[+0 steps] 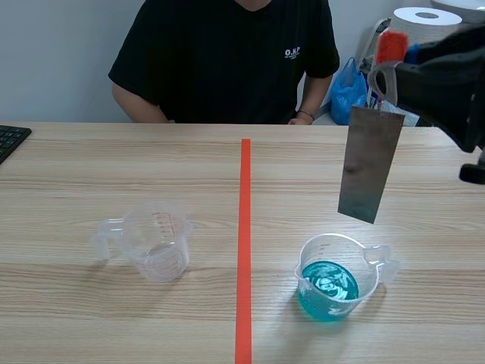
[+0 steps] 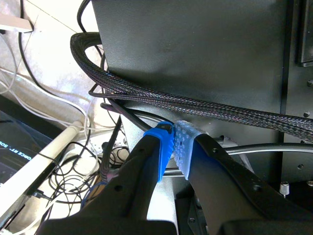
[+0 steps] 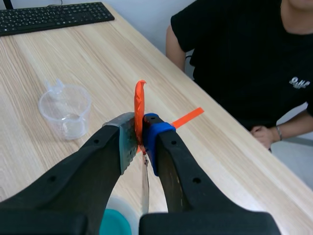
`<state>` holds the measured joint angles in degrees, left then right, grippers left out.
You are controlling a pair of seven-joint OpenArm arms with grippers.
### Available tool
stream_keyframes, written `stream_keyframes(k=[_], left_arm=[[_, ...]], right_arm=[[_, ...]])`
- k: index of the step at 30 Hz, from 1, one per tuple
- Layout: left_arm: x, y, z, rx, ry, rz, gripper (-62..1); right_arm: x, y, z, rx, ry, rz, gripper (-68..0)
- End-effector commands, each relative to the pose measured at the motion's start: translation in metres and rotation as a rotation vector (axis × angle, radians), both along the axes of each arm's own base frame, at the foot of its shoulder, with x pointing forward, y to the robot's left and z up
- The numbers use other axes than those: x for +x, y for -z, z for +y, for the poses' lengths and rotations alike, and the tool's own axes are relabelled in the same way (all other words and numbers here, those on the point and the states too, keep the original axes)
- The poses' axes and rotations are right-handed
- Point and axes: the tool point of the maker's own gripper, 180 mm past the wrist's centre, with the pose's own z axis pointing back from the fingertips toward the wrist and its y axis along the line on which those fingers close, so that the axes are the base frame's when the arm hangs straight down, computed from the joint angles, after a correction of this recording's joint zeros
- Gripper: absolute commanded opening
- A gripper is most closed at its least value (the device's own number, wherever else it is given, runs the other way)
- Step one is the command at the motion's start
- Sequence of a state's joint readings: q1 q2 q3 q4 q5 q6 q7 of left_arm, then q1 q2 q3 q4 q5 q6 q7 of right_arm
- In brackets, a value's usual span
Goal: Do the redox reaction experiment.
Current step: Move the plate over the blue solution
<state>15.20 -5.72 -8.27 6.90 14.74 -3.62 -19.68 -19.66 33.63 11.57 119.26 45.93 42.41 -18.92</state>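
A grey metal sheet [image 1: 370,164] with an orange-red tab at its top hangs upright above the right half of the table, over a clear beaker of blue-green liquid [image 1: 330,284]. My right gripper [image 3: 140,139] is shut on the sheet's orange tab [image 3: 140,105]; the sheet's edge [image 3: 145,188] runs down between the fingers toward the blue beaker [image 3: 116,224]. An empty clear measuring beaker [image 1: 154,241] stands left of the red tape line. My left gripper [image 2: 173,147] is off the table, shut on nothing, facing black equipment and cables.
A person in a black shirt sits across the table, a hand [image 1: 299,117] resting at the far edge. A black keyboard [image 1: 10,139] lies at the far left. A blue bag and a paper roll [image 1: 428,19] stand behind the right side.
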Motion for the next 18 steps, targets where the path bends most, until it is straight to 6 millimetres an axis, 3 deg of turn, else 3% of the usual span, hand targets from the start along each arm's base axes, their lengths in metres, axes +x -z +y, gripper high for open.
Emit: stream_keyframes(k=[1,11,18], left_arm=[[0.007,-0.001,0.001,0.000,-0.002,-0.018,-56.7],[0.007,-0.001,0.001,0.000,-0.002,-0.018,-56.7],[0.007,-0.001,0.001,0.000,-0.002,-0.018,-56.7]], right_arm=[[-0.006,-0.008,0.006,0.030,-0.026,-0.017,-66.9],[-0.017,0.007,0.008,0.067,-0.022,0.047,-66.9],[-0.017,0.006,0.008,0.073,-0.024,0.046,-66.9]])
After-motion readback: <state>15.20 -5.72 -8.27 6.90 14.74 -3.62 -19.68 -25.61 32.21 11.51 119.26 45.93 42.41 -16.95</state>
